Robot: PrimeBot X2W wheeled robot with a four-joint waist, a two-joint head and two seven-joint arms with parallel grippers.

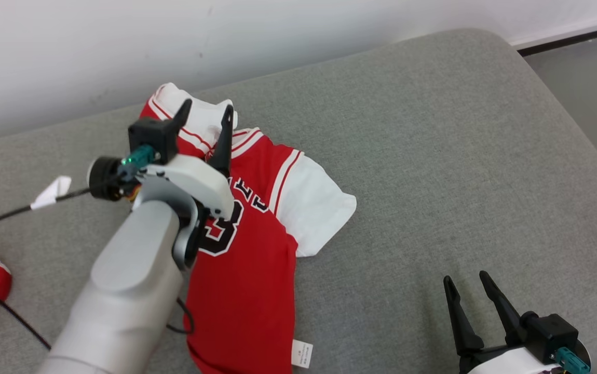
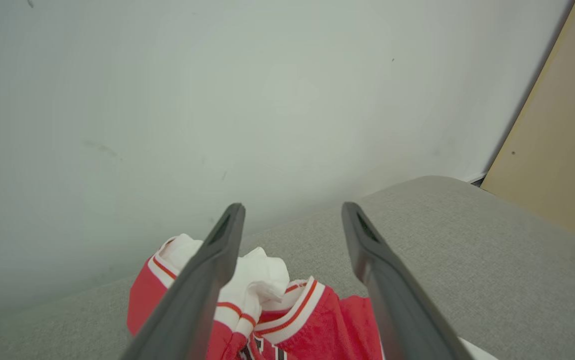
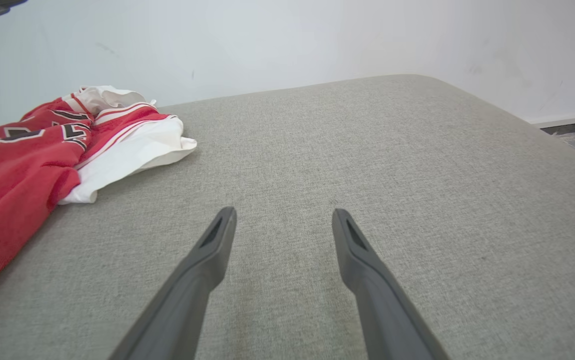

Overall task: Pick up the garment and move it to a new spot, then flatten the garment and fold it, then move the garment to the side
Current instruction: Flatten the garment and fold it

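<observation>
Garment [image 1: 246, 270], far end bunched; left tool [image 1: 207, 111] spread above it, right tool [image 1: 464, 278] spread, well apart. Advised: pinch one hem layer, draw flat.

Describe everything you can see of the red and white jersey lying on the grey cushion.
The jersey is red cloth with white short sleeves, red-and-white striped trim and black lettering edged white. It lies rumpled on the grey cushion, one sleeve spread flat, the other bunched by the collar. A white label shows near its lower edge. The left gripper hangs open over the bunched end; contact is unclear.
</observation>
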